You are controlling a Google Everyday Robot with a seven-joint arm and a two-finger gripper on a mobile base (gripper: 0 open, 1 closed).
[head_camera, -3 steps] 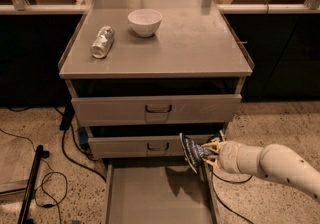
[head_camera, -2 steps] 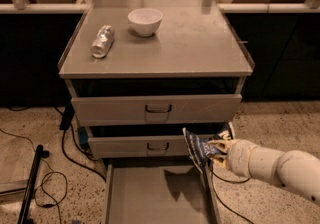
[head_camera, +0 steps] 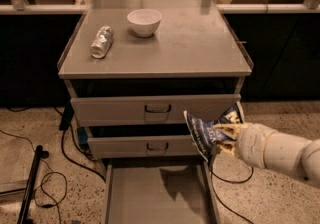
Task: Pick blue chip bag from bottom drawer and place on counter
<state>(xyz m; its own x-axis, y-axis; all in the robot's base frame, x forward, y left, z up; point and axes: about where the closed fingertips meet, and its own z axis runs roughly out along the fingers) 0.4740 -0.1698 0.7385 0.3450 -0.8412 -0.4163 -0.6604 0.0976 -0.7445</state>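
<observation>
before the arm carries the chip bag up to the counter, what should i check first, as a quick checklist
1. Grip: the tool, at the right end of the drawer fronts, is shut on the blue chip bag: ok.
2. Bag out of the bottom drawer, hanging above its floor: ok.
3. Landing spot: the right half of the counter is bare; the white bowl and crushed can sit farther left: ok.
4. Bag height above the counter rim: not ok, it hangs at the level of the middle drawer.
5. Gap between bag and drawer fronts for a straight lift: cannot tell.
</observation>
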